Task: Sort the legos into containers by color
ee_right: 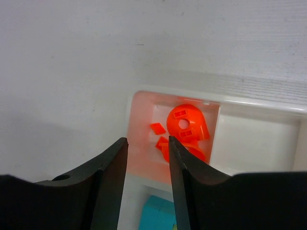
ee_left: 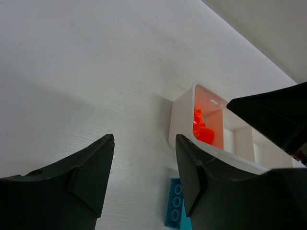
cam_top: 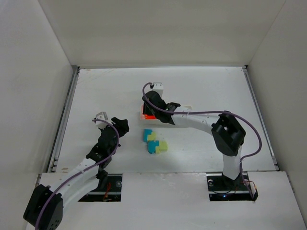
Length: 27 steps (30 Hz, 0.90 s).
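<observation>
text: none legible; labels: none; brands: none; numbers: none; signs: none

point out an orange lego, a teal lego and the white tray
round orange lego [ee_right: 196, 122], right wrist view, on its top face
teal lego [ee_left: 175, 201], left wrist view, on its studded top
white tray [ee_left: 181, 120], left wrist view, on its outer end wall

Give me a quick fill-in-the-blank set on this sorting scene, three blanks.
1. The legos in the tray compartment below the right gripper are ____ in color.
2. The teal-blue legos and yellow-green legos lie on the ____, outside the tray.
3. The left gripper is open, and its fingers hold ____.
Missing words: orange-red; table; nothing.
</observation>
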Available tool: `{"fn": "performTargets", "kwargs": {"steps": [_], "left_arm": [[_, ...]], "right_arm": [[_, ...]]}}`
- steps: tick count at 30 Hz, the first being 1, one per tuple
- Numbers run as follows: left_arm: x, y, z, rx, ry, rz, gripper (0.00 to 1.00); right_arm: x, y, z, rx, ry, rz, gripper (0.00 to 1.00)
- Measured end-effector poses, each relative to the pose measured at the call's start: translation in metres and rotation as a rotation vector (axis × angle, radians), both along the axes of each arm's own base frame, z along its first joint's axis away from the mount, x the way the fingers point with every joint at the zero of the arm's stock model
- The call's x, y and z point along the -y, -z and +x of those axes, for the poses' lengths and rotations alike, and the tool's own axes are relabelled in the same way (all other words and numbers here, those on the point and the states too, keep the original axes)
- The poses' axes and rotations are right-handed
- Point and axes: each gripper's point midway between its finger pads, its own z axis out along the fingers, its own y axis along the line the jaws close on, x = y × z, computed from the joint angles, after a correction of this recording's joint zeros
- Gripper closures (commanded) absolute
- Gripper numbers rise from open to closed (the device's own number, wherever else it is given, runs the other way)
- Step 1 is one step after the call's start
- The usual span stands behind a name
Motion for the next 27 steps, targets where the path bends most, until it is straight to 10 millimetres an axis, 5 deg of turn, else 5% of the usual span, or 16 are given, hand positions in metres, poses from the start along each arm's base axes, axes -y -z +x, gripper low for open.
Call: {"fn": "performTargets", "kwargs": {"steps": [3,7,11,16,20,23,27], "left_arm": [[0.0,0.0,0.0,-0.001,0.0,0.0,0.49],[0.0,0.003,0.0,-0.009,0.0,0.005,0.49],[0.002,0.006,-0.001,-0.019,0.007,0.009,0.51],[0.012,0.004,-0.012,-0.051,0.057,0.006,0.56],[0.027,-0.02,-0.021,-0.065,0.134,-0.005,0.58],[0.035,-0.038,-0.029,-0.087,0.186,-0.021,0.57],[0.044,-0.034,-0.043,-0.174,0.25,-0.036,0.54]], "right_arm": [[0.001,-0.006,-0.001,0.009,-0.004,0.007,0.53],[0.015,-0.024,-0.011,0.038,-0.016,0.025,0.71],[0.041,-0.041,-0.037,0.074,-0.043,0.034,0.77],[0.069,-0.015,-0.111,0.048,-0.167,-0.032,0.53],[0.087,0.021,-0.166,-0.011,-0.289,-0.133,0.4],[0.097,0.037,-0.186,-0.047,-0.339,-0.193,0.37],[0.1,0.046,-0.194,-0.056,-0.388,-0.251,0.31]]}}
